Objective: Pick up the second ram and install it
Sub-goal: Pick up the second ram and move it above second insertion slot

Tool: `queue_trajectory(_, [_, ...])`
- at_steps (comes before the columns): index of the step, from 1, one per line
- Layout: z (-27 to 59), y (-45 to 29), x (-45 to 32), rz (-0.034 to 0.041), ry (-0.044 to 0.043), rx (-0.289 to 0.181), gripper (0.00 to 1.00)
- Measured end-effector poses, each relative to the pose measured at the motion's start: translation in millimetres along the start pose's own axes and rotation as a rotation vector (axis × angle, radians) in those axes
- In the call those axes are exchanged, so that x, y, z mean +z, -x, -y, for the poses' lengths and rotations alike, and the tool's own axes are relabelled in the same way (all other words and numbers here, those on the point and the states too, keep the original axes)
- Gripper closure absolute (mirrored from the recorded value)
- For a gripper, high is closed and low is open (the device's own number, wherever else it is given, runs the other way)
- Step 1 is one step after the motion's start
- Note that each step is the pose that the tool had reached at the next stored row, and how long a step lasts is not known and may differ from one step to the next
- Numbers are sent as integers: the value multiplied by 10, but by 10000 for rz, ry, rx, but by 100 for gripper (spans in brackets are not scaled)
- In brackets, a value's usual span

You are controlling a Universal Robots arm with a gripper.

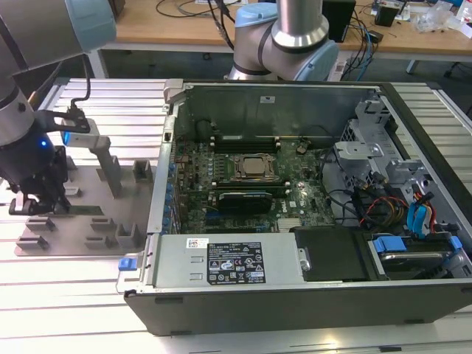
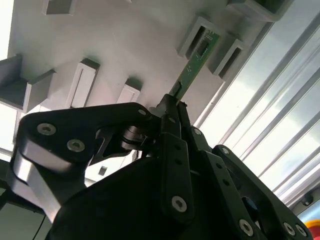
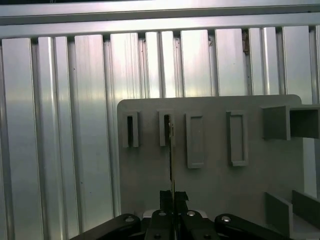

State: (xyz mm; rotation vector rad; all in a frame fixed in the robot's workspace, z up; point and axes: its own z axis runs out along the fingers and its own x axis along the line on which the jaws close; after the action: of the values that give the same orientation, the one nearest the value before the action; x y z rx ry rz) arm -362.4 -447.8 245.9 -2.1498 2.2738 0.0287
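Note:
The second ram [image 2: 196,62] is a narrow green stick held on edge in my gripper just above the grey holder tray [image 2: 125,45]. In the first wrist view the ram [image 3: 171,155] shows edge-on, with its far end out of the tray's slot [image 3: 166,129]. My gripper [image 2: 171,107] is shut around the middle of the stick, its black fingers [image 3: 181,199] pressed against both faces. In the exterior view my gripper [image 1: 33,200] hangs low over the holder tray [image 1: 96,221], at the exterior view's left of the open computer case.
The open computer case [image 1: 310,295] lies at the exterior view's right of the tray, with the green motherboard [image 1: 295,199] inside and memory slots [image 1: 243,139] near its back wall. The tray carries upright grey posts [image 1: 107,166]. Everything rests on ribbed aluminium rails [image 3: 65,125].

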Motion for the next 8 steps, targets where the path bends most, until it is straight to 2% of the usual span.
queue_trajectory(8, [-1, 4, -155, 0, 0, 0, 87])
